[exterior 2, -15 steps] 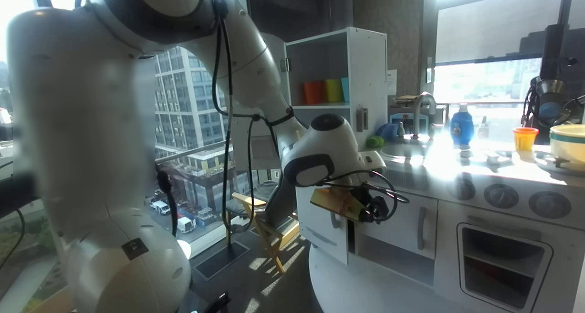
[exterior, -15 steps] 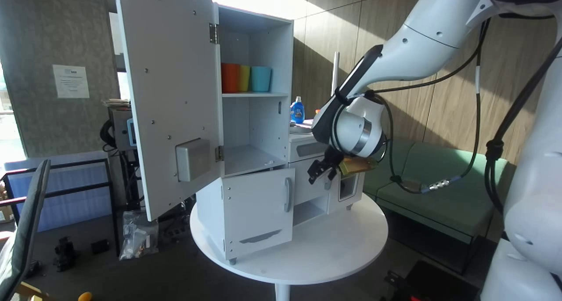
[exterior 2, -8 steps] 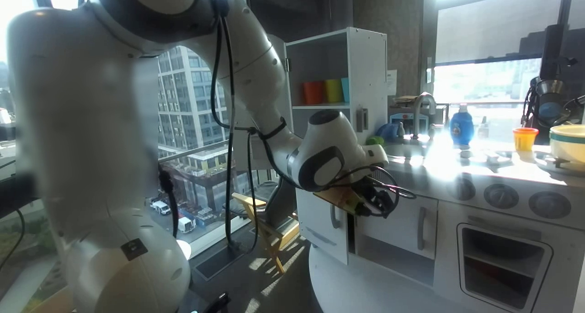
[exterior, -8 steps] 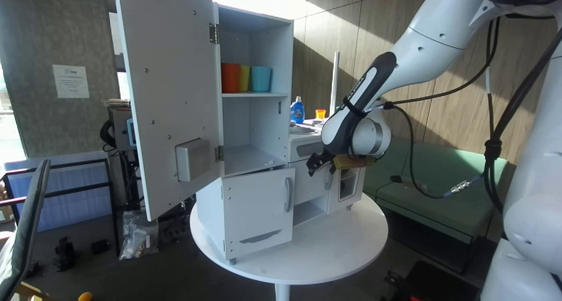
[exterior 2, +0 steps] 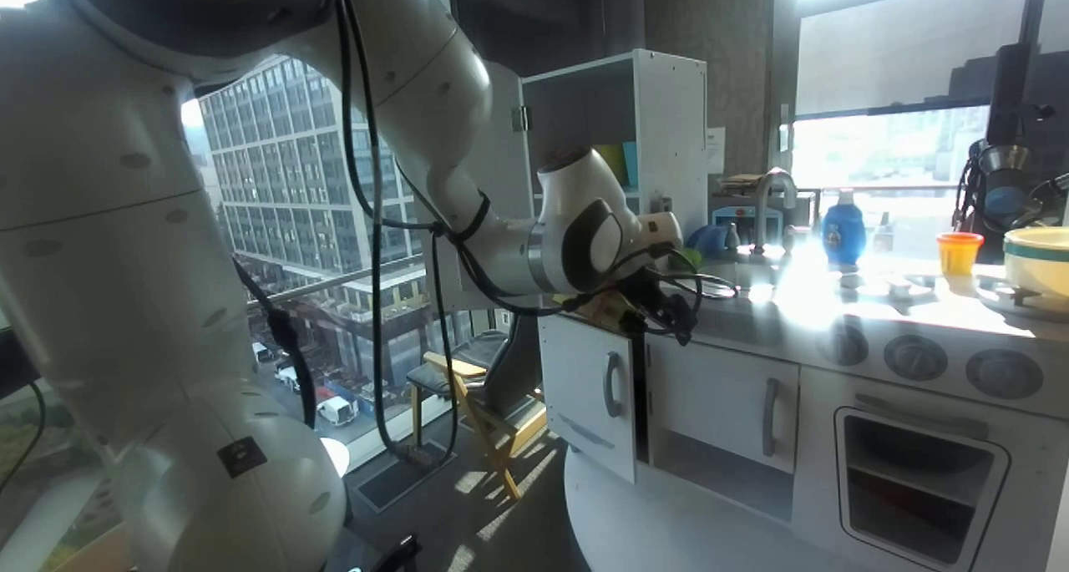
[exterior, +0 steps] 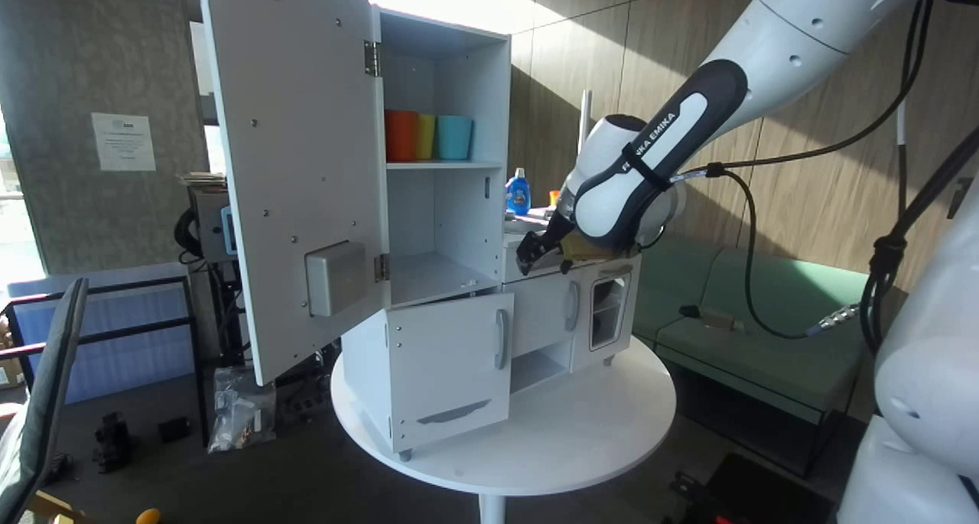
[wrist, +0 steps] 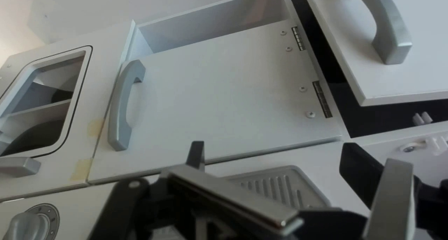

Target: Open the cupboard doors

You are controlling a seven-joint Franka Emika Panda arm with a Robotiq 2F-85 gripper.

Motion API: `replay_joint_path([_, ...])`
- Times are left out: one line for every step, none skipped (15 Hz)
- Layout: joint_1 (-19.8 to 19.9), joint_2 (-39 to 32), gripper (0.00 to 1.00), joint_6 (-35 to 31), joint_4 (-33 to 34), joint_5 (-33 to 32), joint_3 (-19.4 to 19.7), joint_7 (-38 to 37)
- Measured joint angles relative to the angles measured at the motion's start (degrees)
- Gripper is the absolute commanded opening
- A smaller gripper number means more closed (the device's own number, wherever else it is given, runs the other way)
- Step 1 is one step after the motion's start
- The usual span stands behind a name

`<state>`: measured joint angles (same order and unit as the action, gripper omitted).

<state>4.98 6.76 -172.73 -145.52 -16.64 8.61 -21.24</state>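
Cupboard doors point(exterior: 451, 363), views pooled: n = 4, being 1 tall door point(exterior: 294, 157), 1 lower door point(exterior: 451, 363), 1 middle door point(wrist: 217, 100) and 1 windowed door point(wrist: 103, 68); 3 grey door handles point(exterior: 501, 339) visible, with 2 hinges point(exterior: 372, 58) on the tall door and 2 on the middle door. Shelf cups point(exterior: 455, 138) 3, counter cup point(exterior 2: 960, 253) 1, blue bottle point(exterior 2: 844, 228) 1, bowl point(exterior 2: 1040, 263) 1, faucet point(exterior 2: 775, 192) 1, control knobs point(exterior 2: 916, 359) 3; also 1 gripper point(wrist: 278, 166), 1 robot arm point(exterior: 772, 57) and 1 round table point(exterior: 596, 424).
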Motion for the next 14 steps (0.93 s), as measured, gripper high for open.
replay_joint_path([0.4, 1.1, 1.00, 1.3, 0.2, -2.5, -1.5, -3.6])
replay_joint_path([0.7, 2.0, 1.00, 2.6, 0.5, -4.5, -3.0, -7.0])
replay_joint_path([1.0, 2.6, 1.00, 3.8, 0.7, -6.3, -4.5, -10.2])
replay_joint_path([1.2, 2.9, 1.00, 4.9, 1.0, -7.9, -5.8, -13.2])
replay_joint_path([1.5, 3.0, 1.00, 5.8, 1.3, -9.3, -6.9, -16.0])
replay_joint_path([1.8, 3.0, 1.00, 6.6, 1.6, -10.6, -7.9, -18.6])
replay_joint_path([2.0, 2.9, 1.00, 7.3, 1.9, -11.5, -8.6, -20.5])
replay_joint_path([2.1, 2.8, 1.00, 7.5, 2.0, -12.0, -9.0, -21.8])
replay_joint_path([2.1, 2.6, 1.00, 7.6, 2.2, -12.4, -9.3, -22.9])
replay_joint_path([2.1, 2.4, 1.00, 7.6, 2.3, -12.8, -9.5, -23.6])
replay_joint_path([2.3, 2.2, 1.00, 7.6, 2.5, -14.1, -9.7, -24.9])
replay_joint_path([2.6, 1.9, 1.00, 7.6, 2.7, -15.7, -9.9, -26.4])
replay_joint_path([3.1, 1.6, 1.00, 7.6, 2.9, -17.5, -10.1, -28.1])
replay_joint_path([3.6, 1.1, 1.00, 7.6, 3.2, -19.4, -10.3, -29.8])
